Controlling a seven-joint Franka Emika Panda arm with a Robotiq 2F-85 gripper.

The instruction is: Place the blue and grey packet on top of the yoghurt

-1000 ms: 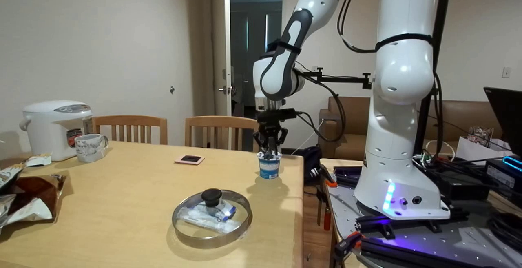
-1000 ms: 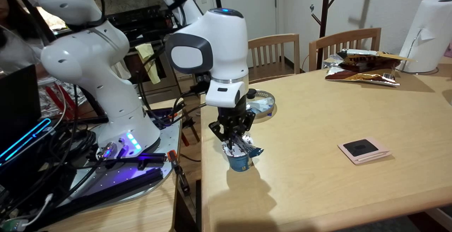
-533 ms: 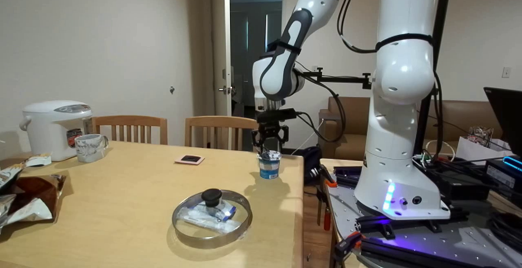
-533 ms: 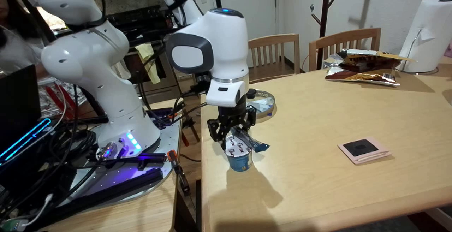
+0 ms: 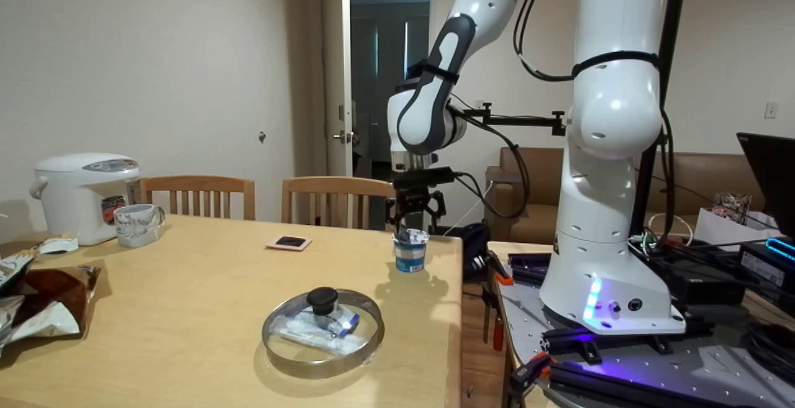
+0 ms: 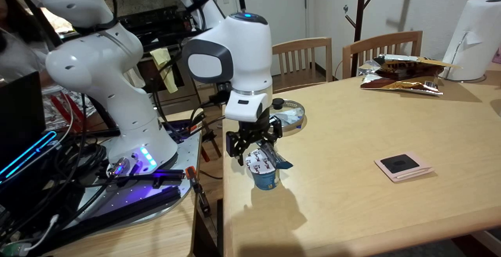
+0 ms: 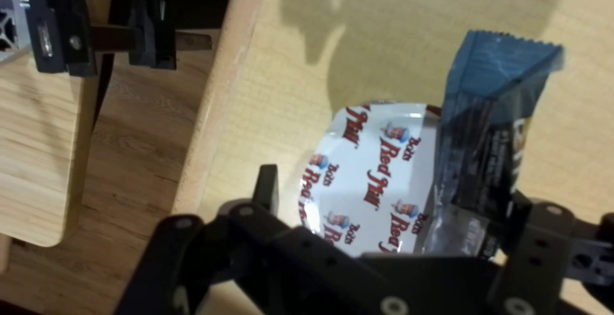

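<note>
Pincer (image 7: 393,193) is hanging spread over the yoghurt tub (image 6: 266,179).
I'm seeing the blue-grey packet (image 7: 482,128) overlapping one side of the printed lid (image 7: 371,173).

you've got pale walls (image 5: 186,85), wooden chairs (image 5: 199,182) along your table (image 5: 186,296), a brown couch (image 5: 537,220), wood floor (image 7: 139,128), and probably a dim room (image 5: 388,72) past that open door (image 5: 336,54)

Blue-grey packet (image 7: 484,145) over one edge of the upright, white-lidded yoghurt (image 6: 261,169).
</note>
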